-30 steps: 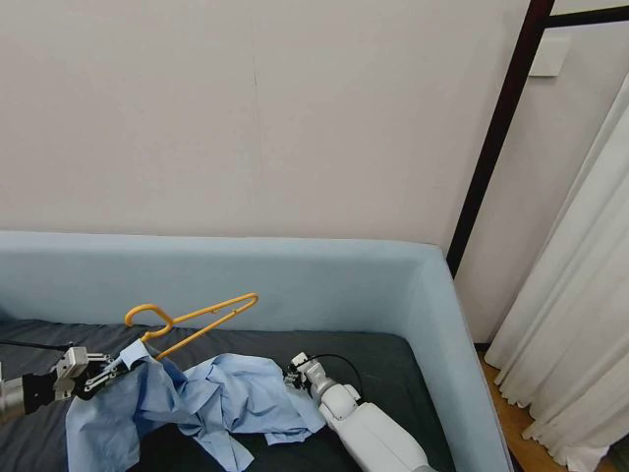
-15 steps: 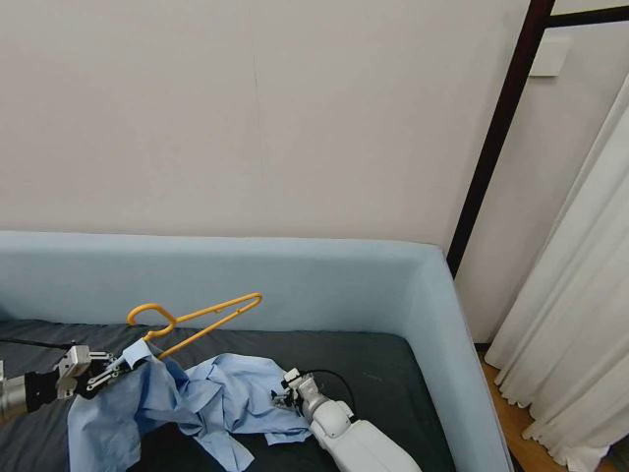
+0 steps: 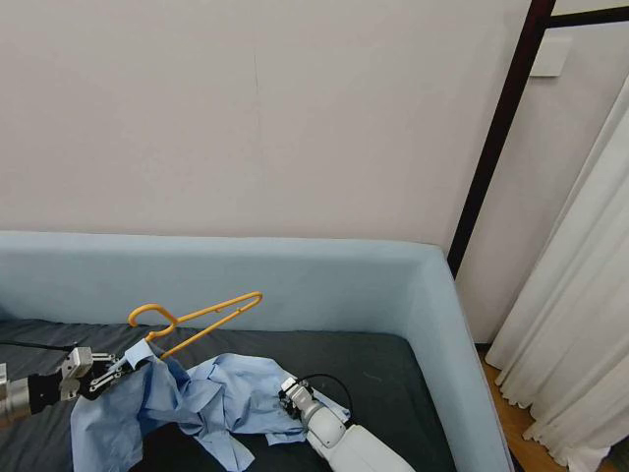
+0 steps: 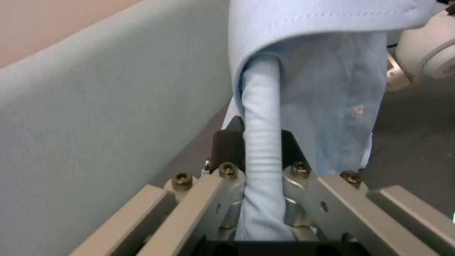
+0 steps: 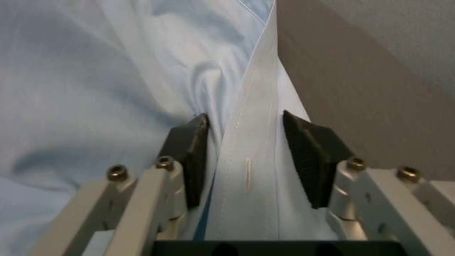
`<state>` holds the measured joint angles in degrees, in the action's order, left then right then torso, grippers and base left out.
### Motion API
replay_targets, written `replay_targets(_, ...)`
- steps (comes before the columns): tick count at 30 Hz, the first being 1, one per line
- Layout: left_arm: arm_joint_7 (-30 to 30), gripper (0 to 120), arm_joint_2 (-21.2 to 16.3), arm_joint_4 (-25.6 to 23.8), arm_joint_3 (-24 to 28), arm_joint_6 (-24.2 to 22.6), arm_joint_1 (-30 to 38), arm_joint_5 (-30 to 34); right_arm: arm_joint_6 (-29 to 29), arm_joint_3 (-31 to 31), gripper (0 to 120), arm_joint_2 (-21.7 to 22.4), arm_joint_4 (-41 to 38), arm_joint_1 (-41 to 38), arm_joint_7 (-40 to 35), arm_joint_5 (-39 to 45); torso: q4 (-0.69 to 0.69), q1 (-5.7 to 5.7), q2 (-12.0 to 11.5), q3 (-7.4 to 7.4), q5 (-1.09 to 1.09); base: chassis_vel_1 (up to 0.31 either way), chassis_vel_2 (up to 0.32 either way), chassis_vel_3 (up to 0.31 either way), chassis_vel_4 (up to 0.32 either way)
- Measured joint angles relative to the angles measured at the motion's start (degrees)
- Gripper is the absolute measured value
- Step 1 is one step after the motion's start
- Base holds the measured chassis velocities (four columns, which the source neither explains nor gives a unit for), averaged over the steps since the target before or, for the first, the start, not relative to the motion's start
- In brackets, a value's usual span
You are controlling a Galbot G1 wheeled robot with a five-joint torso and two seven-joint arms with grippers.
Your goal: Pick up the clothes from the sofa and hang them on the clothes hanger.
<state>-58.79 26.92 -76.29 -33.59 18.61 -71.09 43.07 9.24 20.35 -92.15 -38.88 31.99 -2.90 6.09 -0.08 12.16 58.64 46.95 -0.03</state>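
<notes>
Between the jaws of the left gripper (image 4: pixel 261 152) I had a rolled fold of the light blue shirt (image 3: pixel 211 393) pinched tight, the cloth rising past the pads toward a stitched edge. The right gripper (image 5: pixel 245 154) stood with its jaws spread to either side of the button placket (image 5: pixel 250 106), neither pad pressing it. The shirt lay crumpled on the dark seat cushion (image 3: pixel 393 379) between the two grippers, and the orange hanger (image 3: pixel 201 315) slanted up just beyond the left jaws, its lower end meeting the cloth.

My worry was the right-hand grasp. Closing off-centre could catch one thin layer, and any pull would then slip the placket out. Drawing the grippers apart too hard could drag the fold from the left pads or tip the hanger free. Beyond both jaws rose the sofa backrest (image 3: pixel 295 270). Outside the right jaws the seat lay bare up to the armrest (image 3: pixel 442 324), with open room above.
</notes>
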Motion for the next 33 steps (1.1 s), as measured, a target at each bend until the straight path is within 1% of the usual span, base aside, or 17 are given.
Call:
replay_targets(3, 0.03, 2, -0.01, 0.00, 0.01, 0.07, 0.02, 0.03, -0.01, -0.01, 26, 0.03, -0.11, -0.09, -0.01, 0.04, 0.00, 0.00, 0.00, 0.00, 0.00, 0.000, 0.000, 0.000, 0.000)
replay_targets(4, 0.03, 2, -0.01, 0.00, 0.01, 0.07, 0.02, 0.03, -0.01, -0.01, 26, 0.03, -0.11, -0.09, -0.01, 0.04, 0.00, 0.00, 0.00, 0.00, 0.00, 0.000, 0.000, 0.000, 0.000)
replay_targets(8, 0.32, 2, 0.10, 0.09, 0.14, 0.30, 0.20, 0.09, -0.02, 0.13, 7, 0.04, -0.73, -0.10, 0.00, 0.13, -0.01, 0.00, -0.01, 0.00, 0.00, 0.000, 0.000, 0.000, 0.000)
replay_targets(9, 0.32, 2, 0.10, 0.09, 0.14, 0.30, 0.20, 0.09, -0.02, 0.13, 7, 0.04, -0.73, -0.10, 0.00, 0.13, -0.01, 0.00, -0.01, 0.00, 0.00, 0.000, 0.000, 0.000, 0.000)
replay_targets(11, 0.54, 2, 0.30, 0.26, 0.38, 0.45, 0.43, 0.13, -0.07, 0.13, 0, 0.05, -1.09, -0.02, -0.01, 0.23, -0.01, 0.00, -0.01, 0.01, -0.01, 0.000, 0.000, 0.000, 0.000)
replay_targets(14, 0.89, 2, 0.53, 0.41, 0.71, 0.71, 0.71, 0.17, -0.24, 0.15, 0, 0.05, -1.83, 0.09, -0.10, 0.72, -0.01, 0.00, -0.01, 0.01, -0.02, 0.000, 0.000, 0.000, 0.000)
replay_targets(18, 1.55, 2, 0.85, 0.27, 1.31, 0.86, 1.19, 0.86, -0.40, 0.42, 0, 0.06, -4.93, 0.35, -0.29, 3.28, -0.01, 0.00, -0.01, 0.01, -0.02, 0.000, 0.000, 0.000, 0.000)
replay_targets(19, 1.83, 2, 0.99, -0.12, 1.85, 0.86, 1.67, 1.54, -0.21, 0.98, 0, 0.11, -8.04, 0.38, -0.57, 5.71, 0.00, 0.00, -0.01, 0.01, -0.02, 0.000, 0.000, 0.000, 0.000)
replay_targets(20, 1.98, 2, 1.08, -0.33, 2.24, 0.83, 2.17, 1.97, 0.15, 1.56, 0, 0.81, -11.22, 0.38, -0.94, 8.04, 0.04, 0.00, -0.01, 0.01, 0.00, 0.000, 0.000, 0.000, 0.000)
replay_targets(22, 2.10, 2, 1.20, -0.68, 2.40, 0.76, 2.58, 2.67, 0.88, 2.83, 0, 3.47, -17.36, 0.03, -2.15, 12.46, 0.02, 0.00, -0.01, 0.00, -0.01, 0.000, 0.000, 0.000, 0.000)
replay_targets(24, 2.22, 2, 1.21, -0.83, 2.71, 0.65, 3.68, 3.48, 1.06, 3.54, 0, 6.80, -23.76, -0.46, -2.99, 15.65, 0.03, 0.00, -0.01, 0.01, -0.01, 0.000, 0.000, 0.000, 0.000)
replay_targets(25, 2.22, 2, 1.21, -0.83, 2.71, 0.65, 3.68, 3.48, 1.06, 3.54, 0, 6.80, -23.76, -0.46, -2.99, 15.65, 0.03, 0.00, -0.01, 0.01, -0.01, 0.000, 0.000, 0.000, 0.000)
replay_targets(29, 3.07, 2, 1.26, -1.14, 3.54, 0.30, 7.34, 5.90, 2.00, 3.53, 0, 16.11, -35.79, -1.51, -4.52, 20.14, -0.03, 0.00, -0.01, 0.01, 0.00, 0.000, 0.000, 0.000, 0.000)
replay_targets(30, 3.07, 2, 1.26, -1.14, 3.54, 0.30, 7.34, 5.90, 2.00, 3.53, 0, 16.11, -35.79, -1.51, -4.52, 20.14, -0.03, 0.00, -0.01, 0.01, 0.00, 0.000, 0.000, 0.000, 0.000)
replay_targets(33, 4.08, 2, 1.63, -1.60, 3.48, 0.30, 9.11, 8.37, 2.37, 2.19, 0, 21.45, -41.88, -2.58, -5.32, 22.63, -0.02, 0.00, -0.01, 0.01, 0.01, 0.000, 0.000, 0.000, 0.000)
